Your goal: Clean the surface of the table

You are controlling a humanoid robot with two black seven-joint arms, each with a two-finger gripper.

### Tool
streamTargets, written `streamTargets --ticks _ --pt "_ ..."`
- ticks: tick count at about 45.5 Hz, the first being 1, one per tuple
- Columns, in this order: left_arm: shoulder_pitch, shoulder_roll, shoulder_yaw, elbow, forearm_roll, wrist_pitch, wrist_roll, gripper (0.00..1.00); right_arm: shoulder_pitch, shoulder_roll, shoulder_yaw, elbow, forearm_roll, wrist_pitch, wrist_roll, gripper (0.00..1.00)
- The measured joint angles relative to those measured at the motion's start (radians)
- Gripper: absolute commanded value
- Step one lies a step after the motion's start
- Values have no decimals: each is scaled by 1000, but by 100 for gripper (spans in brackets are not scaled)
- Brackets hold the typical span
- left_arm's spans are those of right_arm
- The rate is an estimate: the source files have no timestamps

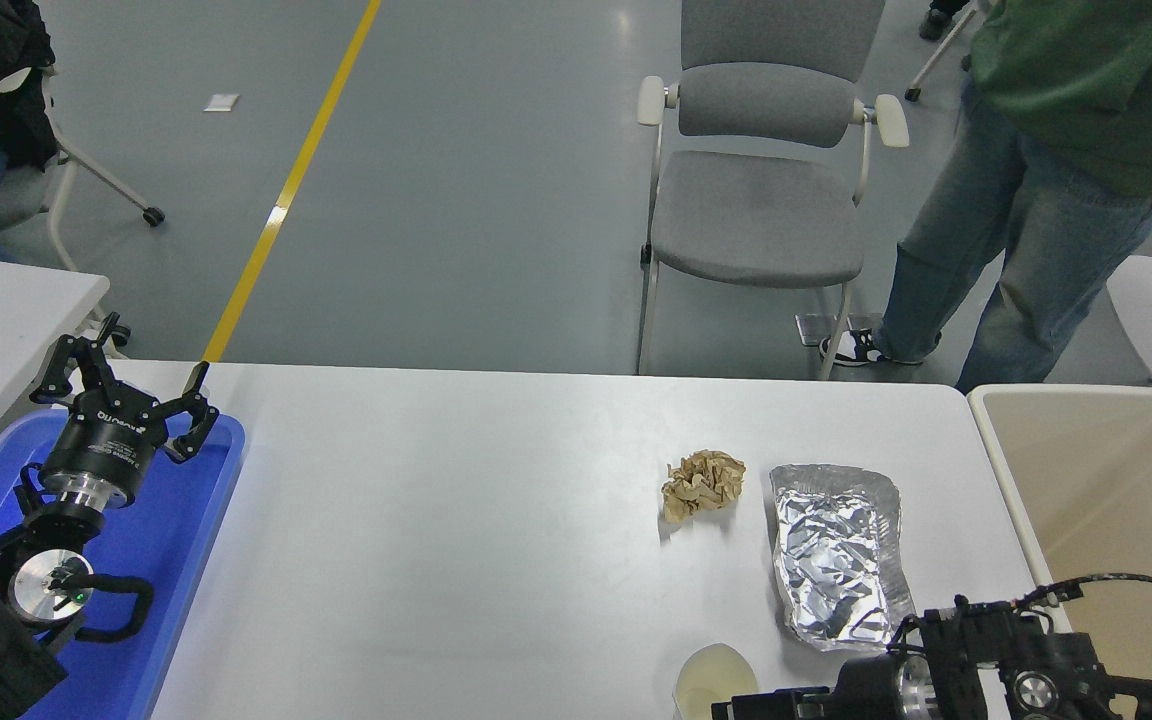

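Table (456, 560): crumpled brown paper (702, 483), foil bag (840, 555), cup (714, 683).
Bin (1011, 480): contents unclear.
Left hand (126, 385): wide, over blue tray (171, 560).
Right hand (766, 705): cannot tell.

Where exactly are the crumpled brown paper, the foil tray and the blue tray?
crumpled brown paper (702, 483), head view, middle of the wad.
foil tray (839, 555), head view, its crinkled bottom.
blue tray (198, 520), head view, bare floor near its right rim.

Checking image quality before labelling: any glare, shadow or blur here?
Head view: sharp throughout; the crinkled silver foil tray glints brightly; the crumpled brown paper ball casts a soft shadow at its lower left; ceiling light reflects off the grey floor; the white table surface shows a mild sheen.
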Motion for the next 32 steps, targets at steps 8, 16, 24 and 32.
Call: streamTargets --ticks 8,16,24,32 --pt "0 0 0 0 0 0 0 100 -1 23 -2 -22 -23 0 -11 19" --pt "0 0 0 0 0 0 0 100 3 30 -1 -31 -51 20 -19 0" --pt "0 0 0 0 0 0 0 100 6 28 3 -29 -58 59 -24 0" --pt "0 0 0 0 0 0 0 100 11 2 10 -4 -56 79 -26 0"
